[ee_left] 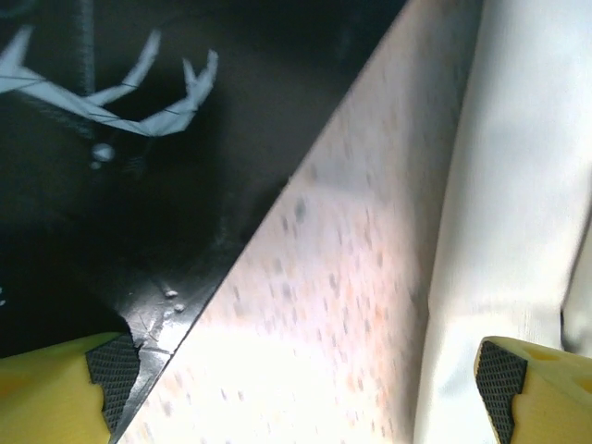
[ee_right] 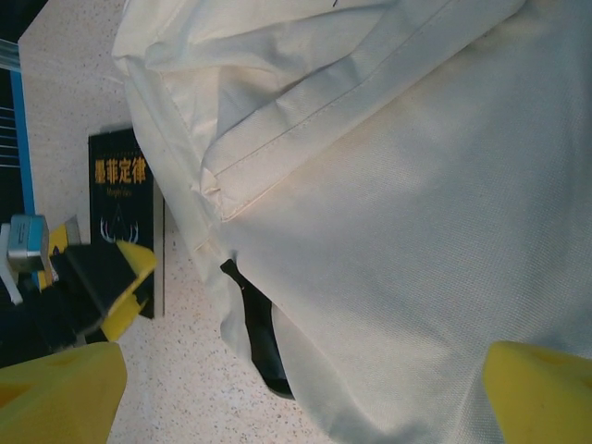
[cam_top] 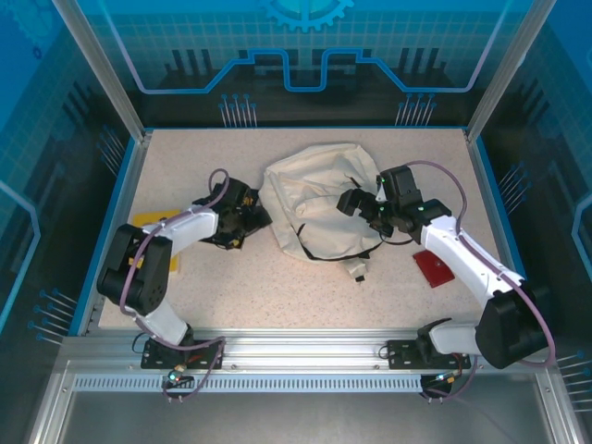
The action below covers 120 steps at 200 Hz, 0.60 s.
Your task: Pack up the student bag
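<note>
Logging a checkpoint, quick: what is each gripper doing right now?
Left gripper: open, holding nothing.
Right gripper: open, holding nothing, over the student bag.

- You are viewing a robotics lab cell.
- Top of frame: blue gear-printed panels (cam_top: 305, 37).
- Bottom: slotted aluminium rail (cam_top: 305, 381).
- Centre: speckled tabletop (cam_top: 277, 287).

Cream-white fabric student bag (cam_top: 310, 199), crumpled and slumped mid-table, thin dark straps trailing toward the near edge.

We see the student bag (cam_top: 310, 194) at centre frame, the left gripper (cam_top: 250, 220) beside its left edge, the right gripper (cam_top: 351, 202) over its right side.
</note>
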### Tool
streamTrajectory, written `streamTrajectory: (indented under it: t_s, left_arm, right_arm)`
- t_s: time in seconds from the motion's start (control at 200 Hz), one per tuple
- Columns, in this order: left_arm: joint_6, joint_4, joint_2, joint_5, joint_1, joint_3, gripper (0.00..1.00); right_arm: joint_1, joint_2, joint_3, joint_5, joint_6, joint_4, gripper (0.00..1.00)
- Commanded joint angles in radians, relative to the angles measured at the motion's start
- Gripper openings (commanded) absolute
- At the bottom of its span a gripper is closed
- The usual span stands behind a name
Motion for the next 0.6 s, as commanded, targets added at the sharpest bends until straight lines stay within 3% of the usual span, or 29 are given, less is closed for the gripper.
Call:
streamTrajectory:
  t_s: [0.0,0.175,0.3,0.475,0.595]
  left_arm:
    - [-0.055,-0.119,-0.043,0.052,-0.068,-0.008,0.97]
    - [0.076,-0.235,-0.103,-0.110,-0.050,0.114,0.94]
    - [0.132,-0.254,-0.087,-0.116,0.050,0.138,0.78]
    - [0.169,-0.220,-0.046,-0.203,0.174,0.111,0.65]
    - [0.167,-0.192,-0.008,-0.190,0.230,0.087,0.54]
  right_arm:
    - [0.018,0.017,0.004,0.014,0.020,0.013,1.00]
    - [0.028,0.032,0.017,0.029,0.027,0.004,1.00]
    - [0.048,0.042,0.023,0.034,0.020,0.001,1.00]
    - [0.076,0.072,0.033,0.022,0.021,0.003,0.99]
    - [0.100,0.095,0.057,0.023,0.018,-0.001,1.00]
